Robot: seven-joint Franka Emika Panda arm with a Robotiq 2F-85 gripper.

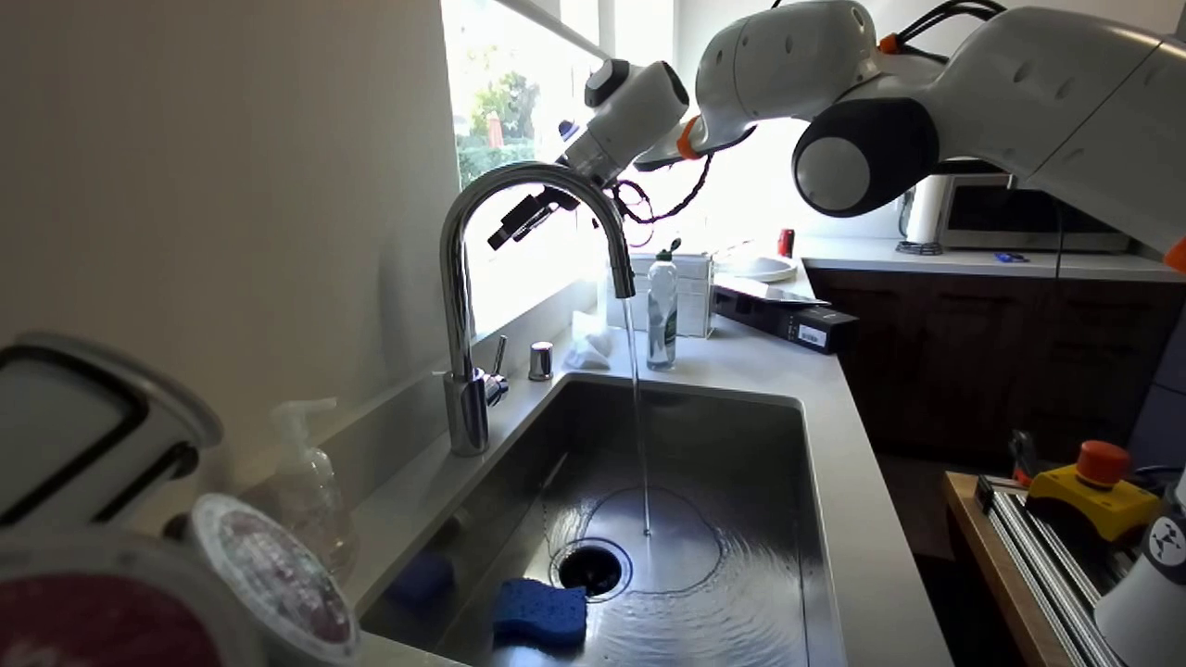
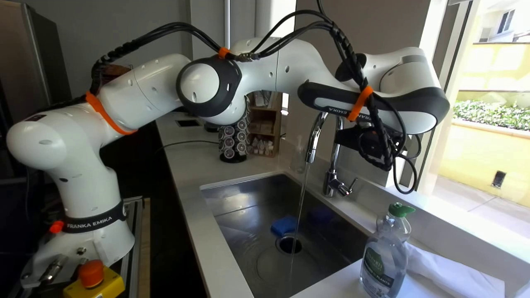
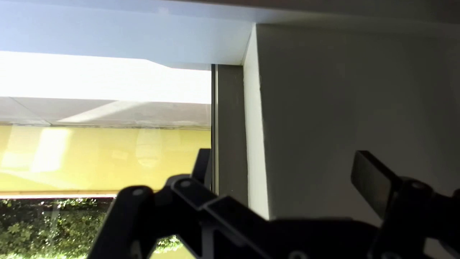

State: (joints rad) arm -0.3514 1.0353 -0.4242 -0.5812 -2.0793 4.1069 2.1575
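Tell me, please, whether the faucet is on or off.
On: a stream of water runs from the faucet into the sink in both exterior views.

White arm (image 2: pixel 143 92), black gripper (image 3: pixel 286 174), dark cables (image 2: pixel 350 53) (orange straps (image 2: pixel 360 103))

Chrome gooseneck faucet (image 1: pixel 458 333), running; water stream (image 1: pixel 638 417) falling into stainless-steel sink (image 1: pixel 723 426). Blue sponge (image 1: pixel 540 610), beside drain (image 1: pixel 590 570). Robotiq gripper (image 1: pixel 500 237), seen through the faucet's arch. Clear dish-soap bottle (image 1: pixel 662 315), upright on countertop (image 1: pixel 862 519). Red can (image 1: pixel 787 243), farther back.
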